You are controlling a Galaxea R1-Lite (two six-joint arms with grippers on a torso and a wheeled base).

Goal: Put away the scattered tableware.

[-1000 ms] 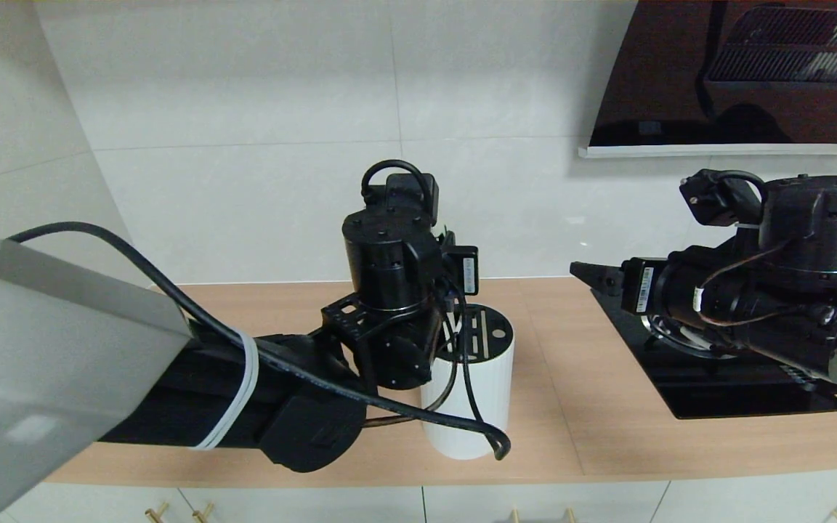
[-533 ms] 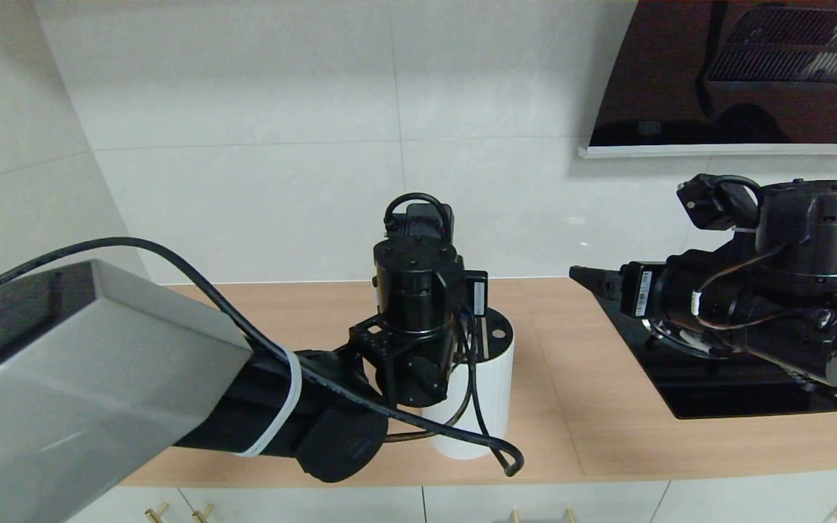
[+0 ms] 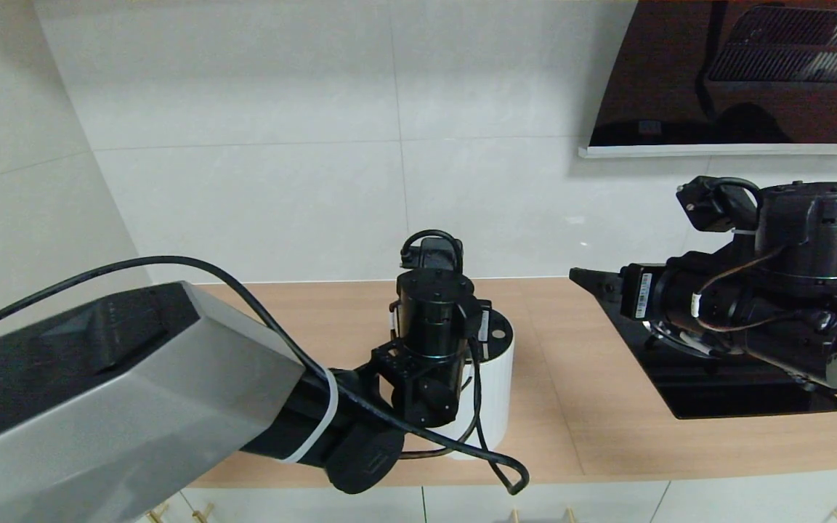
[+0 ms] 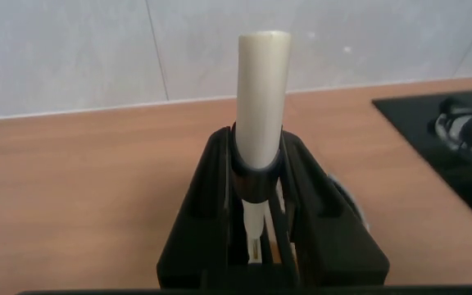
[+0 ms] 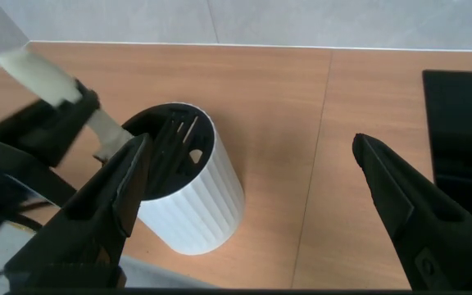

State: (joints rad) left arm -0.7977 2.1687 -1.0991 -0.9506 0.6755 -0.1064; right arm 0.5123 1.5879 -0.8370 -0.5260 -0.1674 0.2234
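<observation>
Two black fingers of the left gripper (image 4: 259, 164) pinch a utensil (image 4: 262, 90) by its smooth cream handle (round-ended, slightly tapered). Its pale lower end points down at the slotted black top of the white ribbed holder (image 5: 195, 201). The holder stands near the front edge of the counter (image 3: 571, 407), at 6 o'clock. Bare wood lies between it and the stove (image 3: 716, 396) at 3 o'clock. The right gripper (image 5: 250, 143) hangs spread wide, holding nothing, by the stove's edge.
</observation>
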